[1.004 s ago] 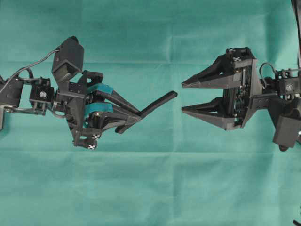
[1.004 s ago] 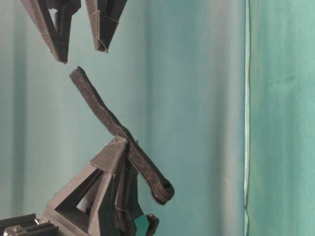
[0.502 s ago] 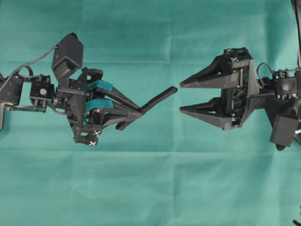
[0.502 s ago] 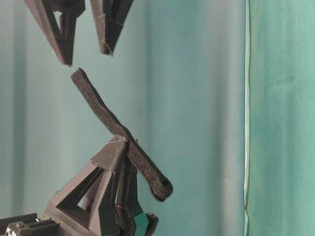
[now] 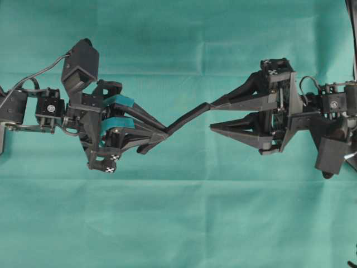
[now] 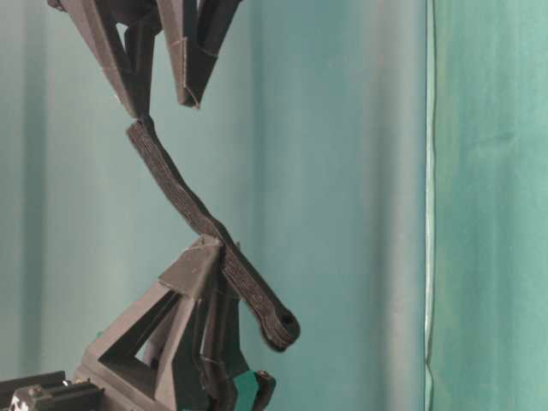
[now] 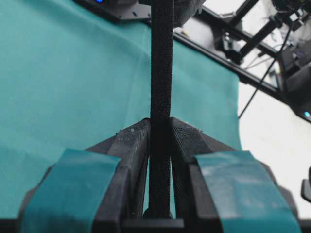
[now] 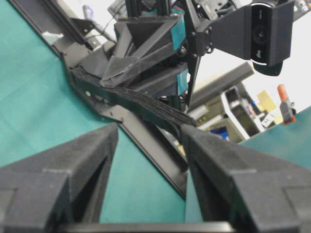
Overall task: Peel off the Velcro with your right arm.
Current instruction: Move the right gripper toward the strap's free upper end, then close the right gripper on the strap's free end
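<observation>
Teal cloth covers the tabletop under both arms and hangs as a backdrop in the table-level view. Nearest that camera, the left gripper, its fingers banded with teal tape, is clenched on the Velcro near the middle of the strip's length; the left wrist view shows the black strip pinched upright between the two fingers. Its rounded end pokes out below and behind the grip, and the long free end slants up and away toward the right arm. Farther off, the right gripper has its plain black fingers partly parted; one fingertip touches the strip's free end, the other stands just beside it with a gap between, so the strip is not yet pinched there.
</observation>
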Controlling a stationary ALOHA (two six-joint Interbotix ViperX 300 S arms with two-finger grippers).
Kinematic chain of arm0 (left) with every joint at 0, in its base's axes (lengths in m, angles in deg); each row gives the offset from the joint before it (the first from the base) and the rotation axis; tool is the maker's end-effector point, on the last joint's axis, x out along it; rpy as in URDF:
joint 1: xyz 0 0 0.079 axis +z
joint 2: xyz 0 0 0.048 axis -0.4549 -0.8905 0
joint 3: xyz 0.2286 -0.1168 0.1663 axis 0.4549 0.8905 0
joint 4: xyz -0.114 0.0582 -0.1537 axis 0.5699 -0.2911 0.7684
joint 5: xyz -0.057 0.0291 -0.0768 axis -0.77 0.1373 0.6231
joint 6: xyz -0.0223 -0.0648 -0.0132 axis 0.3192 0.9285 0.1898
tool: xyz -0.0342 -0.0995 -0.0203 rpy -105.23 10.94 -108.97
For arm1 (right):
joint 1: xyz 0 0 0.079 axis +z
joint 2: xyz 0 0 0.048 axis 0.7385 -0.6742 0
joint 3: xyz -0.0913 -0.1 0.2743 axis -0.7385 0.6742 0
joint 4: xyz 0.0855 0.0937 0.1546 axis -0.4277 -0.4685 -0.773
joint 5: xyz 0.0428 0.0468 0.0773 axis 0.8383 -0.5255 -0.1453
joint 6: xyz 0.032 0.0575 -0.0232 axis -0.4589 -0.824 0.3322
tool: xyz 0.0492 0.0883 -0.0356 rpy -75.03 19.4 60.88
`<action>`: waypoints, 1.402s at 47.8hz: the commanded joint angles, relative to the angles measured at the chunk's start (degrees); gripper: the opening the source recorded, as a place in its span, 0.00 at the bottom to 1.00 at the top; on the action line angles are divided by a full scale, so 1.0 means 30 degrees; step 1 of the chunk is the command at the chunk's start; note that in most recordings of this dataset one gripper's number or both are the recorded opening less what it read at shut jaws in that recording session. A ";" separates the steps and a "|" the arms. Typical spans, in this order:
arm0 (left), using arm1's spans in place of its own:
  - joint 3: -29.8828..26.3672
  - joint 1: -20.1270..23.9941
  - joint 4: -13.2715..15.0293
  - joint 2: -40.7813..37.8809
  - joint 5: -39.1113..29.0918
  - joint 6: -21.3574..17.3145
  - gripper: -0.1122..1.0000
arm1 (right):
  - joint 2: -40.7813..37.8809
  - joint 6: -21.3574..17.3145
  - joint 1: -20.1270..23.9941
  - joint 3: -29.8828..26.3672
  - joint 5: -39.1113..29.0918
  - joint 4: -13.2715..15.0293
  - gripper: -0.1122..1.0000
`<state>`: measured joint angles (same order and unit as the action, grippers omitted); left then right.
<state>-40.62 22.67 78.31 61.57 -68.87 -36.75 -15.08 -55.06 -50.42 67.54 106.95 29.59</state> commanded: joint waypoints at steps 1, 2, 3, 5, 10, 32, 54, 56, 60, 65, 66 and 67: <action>-0.0205 0.0088 0.0029 0.0322 0.0205 0.0029 0.20 | 0.0088 0.0000 -0.0029 -0.0293 0.0234 -0.0059 0.26; -0.0205 0.0059 0.0029 0.0322 0.0205 0.0029 0.20 | 0.0088 0.0000 -0.0029 -0.0322 0.0234 -0.0059 0.26; -0.0205 0.0059 0.0029 0.0322 0.0205 0.0029 0.20 | 0.0088 0.0000 -0.0059 -0.0322 0.0264 -0.0088 0.26; -0.0205 0.0059 0.0029 0.0293 0.0205 0.0029 0.20 | 0.0088 0.0000 -0.0117 -0.0322 0.0264 -0.0059 0.26; -0.0205 0.0059 0.0029 0.0264 0.0205 0.0029 0.20 | 0.0029 0.0000 -0.0293 -0.0352 0.0352 -0.0059 0.26; -0.0176 0.0000 0.0029 0.0205 0.0205 0.0029 0.20 | -0.1025 0.0029 -0.0762 -0.0937 0.1172 -0.0059 0.17; -0.0176 0.0029 0.0029 0.0234 0.0205 0.0029 0.20 | -0.1055 0.0527 -0.0762 -0.0615 0.2314 -0.0059 0.10; -0.0176 0.0029 0.0029 0.0205 0.0205 0.0029 0.20 | -0.1055 0.0527 -0.0732 -0.0615 0.2314 -0.0059 0.10; -0.0176 0.0059 0.0029 0.0205 0.0205 0.0029 0.20 | -0.1084 0.0527 -0.0762 -0.0615 0.2373 -0.0059 0.10; -0.0205 0.0059 0.0029 0.0176 0.0205 0.0088 0.20 | -0.1230 0.0527 -0.0762 -0.0615 0.2578 -0.0029 0.10; -0.0176 0.0088 0.0059 0.0146 0.0205 0.0176 0.20 | -0.1260 0.0527 -0.0732 -0.0645 0.2607 -0.0059 0.10; -0.0176 0.0088 0.0029 0.0146 0.0205 0.0234 0.20 | -0.1289 0.0527 -0.0732 -0.0674 0.2637 -0.0029 0.10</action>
<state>-40.62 22.67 78.31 61.57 -68.87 -36.40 -19.04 -53.30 -52.79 66.22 113.98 29.59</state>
